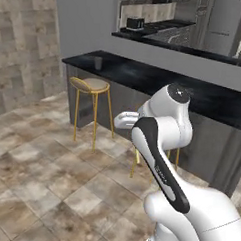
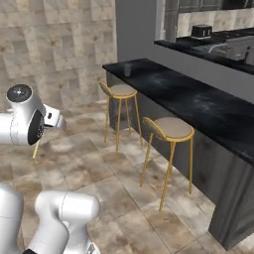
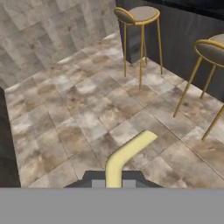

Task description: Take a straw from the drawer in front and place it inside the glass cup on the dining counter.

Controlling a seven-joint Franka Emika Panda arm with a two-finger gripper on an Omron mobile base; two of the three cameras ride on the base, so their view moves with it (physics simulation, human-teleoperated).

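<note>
Your gripper (image 3: 113, 183) is pinched on the pale yellow bent straw (image 3: 127, 154), so pickup's done. Still left: carry + drop it in. The glass cup (image 1: 98, 63) sits at the far end of the dining counter (image 1: 159, 82), well apart from the gripper, past the stools (image 2: 171, 130).

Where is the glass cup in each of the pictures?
Left base view: the glass cup stands at the far left end of the dining counter, above a stool.
Right base view: it stands at the counter's far end, upper middle.
Hand view: not in it.
Shared landmark: the gold-legged stool nearest the cup.
</note>
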